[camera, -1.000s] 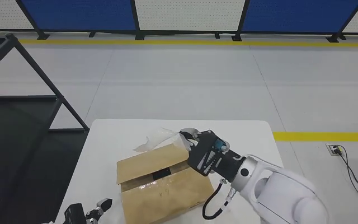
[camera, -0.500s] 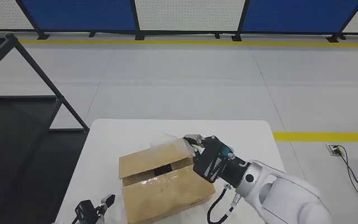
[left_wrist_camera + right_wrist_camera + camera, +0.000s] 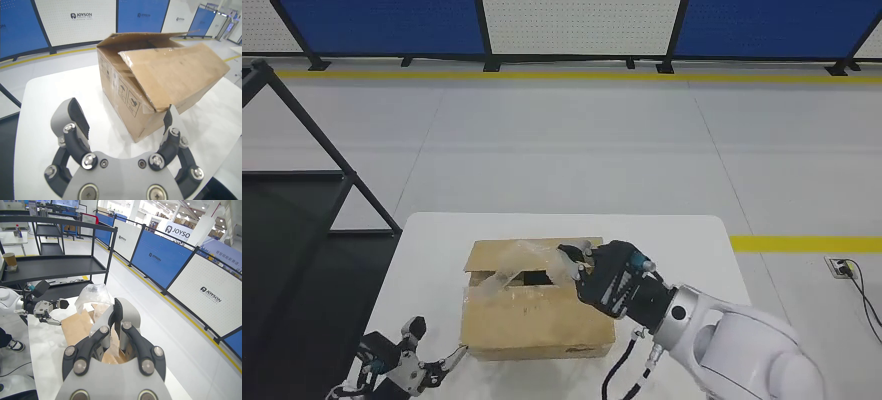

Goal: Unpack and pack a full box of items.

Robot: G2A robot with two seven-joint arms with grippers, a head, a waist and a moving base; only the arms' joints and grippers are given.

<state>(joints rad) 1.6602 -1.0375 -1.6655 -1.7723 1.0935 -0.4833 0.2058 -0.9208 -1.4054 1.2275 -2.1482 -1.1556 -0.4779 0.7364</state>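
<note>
Right hand (image 3: pixel 112 311) pinches plastic bag (image 3: pixel 94 292) over box (image 3: pixel 113 79); left hand (image 3: pixel 122 109) gapes beside it.

Work cell surroundings: open hall, fenced by partitions.
The pale grey floor (image 3: pixel 572 140) carries yellow lines (image 3: pixel 572 75). Blue panels (image 3: pixel 382 25) and white perforated panels (image 3: pixel 577 25) in black frames stand along the far side. A black shelf rack (image 3: pixel 292 250) stands left of the white worktop (image 3: pixel 682 235). Ceiling lamps (image 3: pixel 203 208) light the hall.

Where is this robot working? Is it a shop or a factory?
Most likely a factory or warehouse hall with a robot test area. Blue and white partition panels fence it off, yellow lines mark the floor, and a black metal shelf cart stands beside the white table.
</note>
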